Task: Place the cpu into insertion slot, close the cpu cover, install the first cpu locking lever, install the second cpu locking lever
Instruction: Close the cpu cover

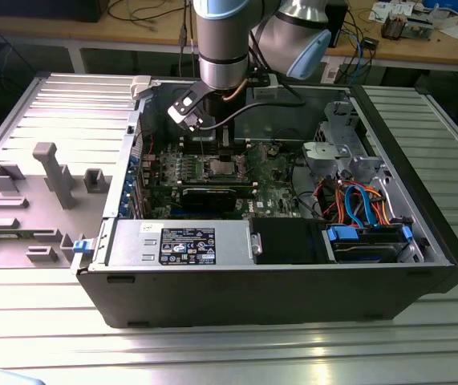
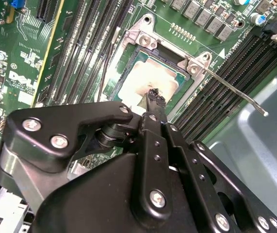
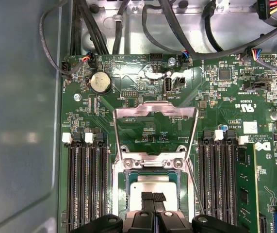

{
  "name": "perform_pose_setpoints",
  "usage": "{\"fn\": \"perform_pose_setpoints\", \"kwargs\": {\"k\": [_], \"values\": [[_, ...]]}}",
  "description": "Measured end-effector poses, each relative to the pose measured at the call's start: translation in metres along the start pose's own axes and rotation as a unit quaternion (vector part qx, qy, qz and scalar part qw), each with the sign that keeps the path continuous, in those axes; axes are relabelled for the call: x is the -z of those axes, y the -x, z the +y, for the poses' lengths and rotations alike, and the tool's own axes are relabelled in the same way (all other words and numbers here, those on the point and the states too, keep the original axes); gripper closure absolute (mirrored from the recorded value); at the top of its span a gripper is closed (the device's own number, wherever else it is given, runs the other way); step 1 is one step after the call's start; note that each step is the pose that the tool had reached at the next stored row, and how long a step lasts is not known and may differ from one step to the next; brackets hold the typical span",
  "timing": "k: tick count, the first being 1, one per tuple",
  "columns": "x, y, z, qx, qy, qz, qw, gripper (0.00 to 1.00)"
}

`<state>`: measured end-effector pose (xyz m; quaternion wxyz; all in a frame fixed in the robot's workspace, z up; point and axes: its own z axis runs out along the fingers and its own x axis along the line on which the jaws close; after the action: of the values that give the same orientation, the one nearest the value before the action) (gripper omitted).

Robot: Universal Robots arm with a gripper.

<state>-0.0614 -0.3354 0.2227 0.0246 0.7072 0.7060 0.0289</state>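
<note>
While the arm (image 1: 222,48) drops almost straight down into the open computer case (image 1: 421,241) in the exterior view, its wrist is upright and the gripper (image 3: 153,196) points down at the motherboard (image 3: 225,97). The tips hang just over the middle of the cpu (image 3: 153,183). In the first wrist view the two black fingertips (image 3: 148,197) are drawn together with only a thin seam between them and nothing visible in their grasp. I cannot tell whether they touch the chip.

The one cpu lies flat in the insertion slot (image 3: 124,191), pale metal top upward, level with the slot's rim. In the second wrist view it shows as a light square (image 2: 145,80) just beyond the gripper (image 2: 154,95). The slot sits near the middle of the motherboard, between two banks of long black memory slots (image 3: 87,184), one along each of its side edges.

The one cpu cover (image 3: 155,109) stands open, a thin silver frame hinged at the slot's edge and tipped back from the chip. Green board shows through its window.

Two thin metal levers show in the second wrist view. One locking lever (image 2: 235,92) angles out from a corner of the slot across a memory bank, its hooked end over the grey case wall. The other locking lever (image 2: 110,53) runs along the opposite edge of the slot, beside the second bank.

A single round coin battery (image 3: 99,82) sits near a corner of the motherboard, well apart from the slot. One power supply (image 1: 180,245) fills the left part of the case's near edge in the exterior view.
</note>
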Motion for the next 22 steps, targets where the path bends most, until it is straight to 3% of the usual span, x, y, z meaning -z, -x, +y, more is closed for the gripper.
{"fn": "perform_pose_setpoints", "kwargs": {"k": [5, 19, 22], "values": [[0.0074, 0.0, 0.0006, 0.0, 0.0, -0.0001, 1.0, 0.89], [0.01, -0.0001, 0.0029, 0.0, -0.0002, -0.0003, 1.0, 0.89], [0.016, -0.0002, 0.0038, 0.0, -0.0049, -0.0005, 0.99999, 0.89]]}}
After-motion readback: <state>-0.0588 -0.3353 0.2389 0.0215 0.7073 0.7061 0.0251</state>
